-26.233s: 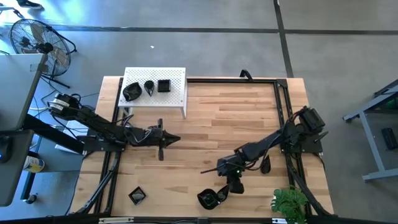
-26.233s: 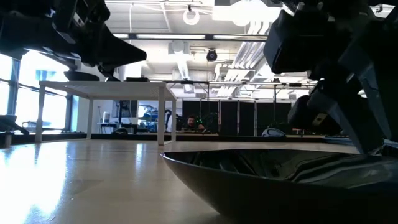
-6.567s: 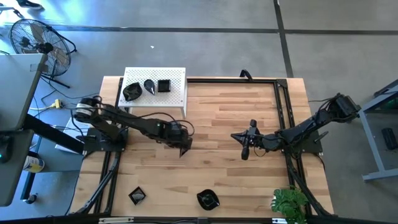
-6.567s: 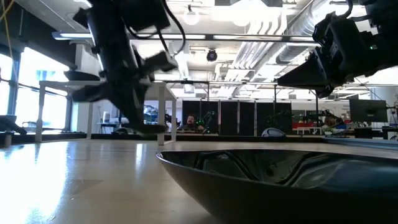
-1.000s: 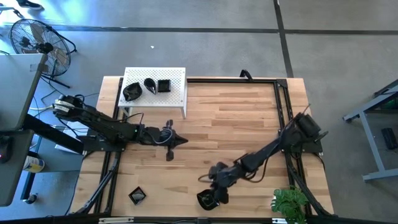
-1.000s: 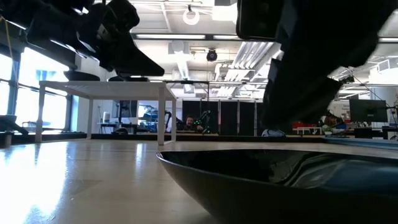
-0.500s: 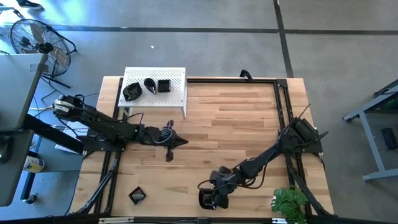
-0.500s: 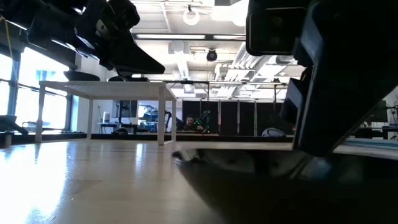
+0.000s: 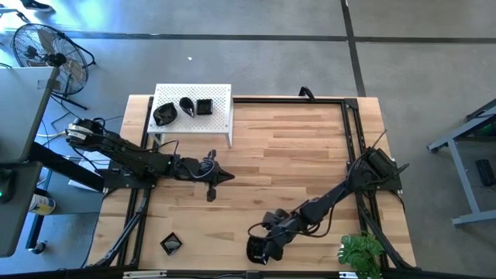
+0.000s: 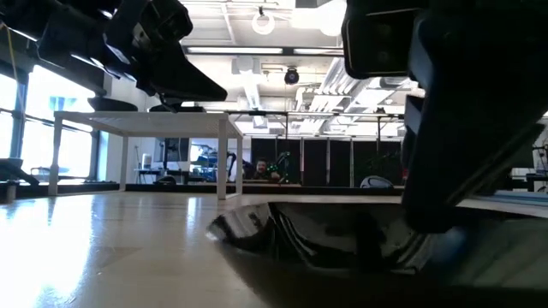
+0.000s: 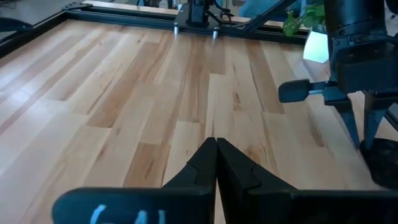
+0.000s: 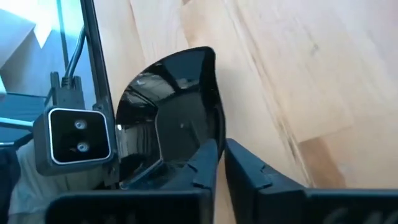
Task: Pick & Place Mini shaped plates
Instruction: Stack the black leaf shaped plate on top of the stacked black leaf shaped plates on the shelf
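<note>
A glossy black mini shaped plate (image 9: 253, 250) lies at the table's near edge, right in front of the low camera (image 12: 74, 140), and fills the low view (image 10: 342, 248). My right gripper (image 9: 265, 245) reaches down to it and is shut on its rim. Three more black plates (image 9: 186, 106) rest on the white perforated stand (image 9: 221, 116) at the far left. A square plate (image 9: 170, 244) lies flat near the front left corner. My left gripper (image 9: 226, 177) hovers shut over the table's left middle with nothing in it (image 11: 216, 152). My right gripper (image 12: 221, 147) pinches the plate's raised rim (image 12: 217, 121) on the side toward its own arm, one finger (image 12: 205, 165) inside the dish and the other outside. The fingers slant down from the far right. The plate's underside is on the table.
A green plant (image 9: 360, 252) stands at the near right corner. A black frame rail (image 9: 353, 139) runs along the table's right side and far edge. Bare wood (image 9: 294, 147) lies between the stand and the right arm.
My right gripper has moved toward the near edge onto the plate there. In the low view the plate's outline has shifted, and its inner surface now shows on the left.
</note>
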